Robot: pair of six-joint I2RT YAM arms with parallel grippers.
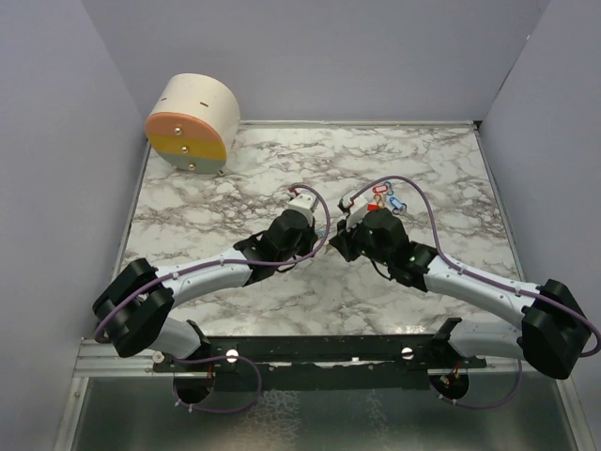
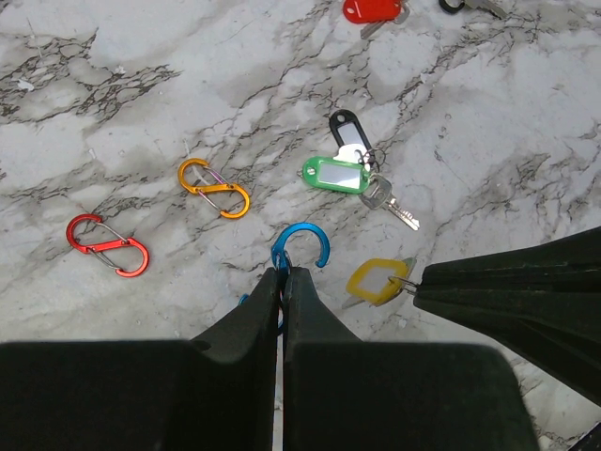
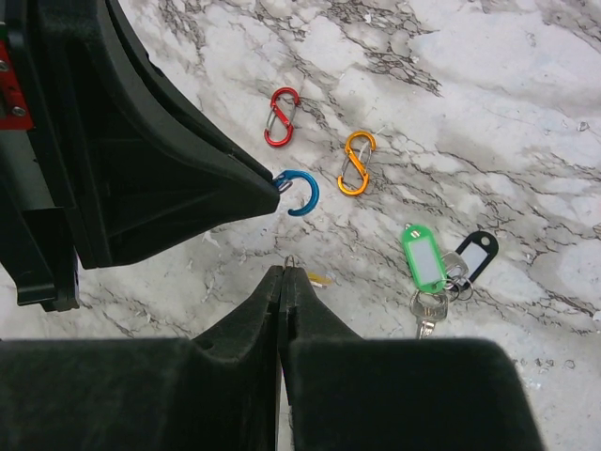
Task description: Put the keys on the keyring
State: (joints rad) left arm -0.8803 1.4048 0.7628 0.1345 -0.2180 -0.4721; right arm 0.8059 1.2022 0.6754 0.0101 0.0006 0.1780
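Observation:
My left gripper is shut on a blue S-shaped keyring, whose open hook sticks out past the fingertips. My right gripper is shut on the small wire ring of a yellow-tagged key, held just right of the blue hook and apart from it. In the right wrist view the blue keyring shows at the left gripper's tip. A green-tagged key and a black-tagged key lie together on the marble. In the top view both grippers meet at mid-table.
An orange keyring and a red keyring lie behind the blue one. A red tag and a blue tag lie beyond the right wrist. A round beige box stands at the back left corner.

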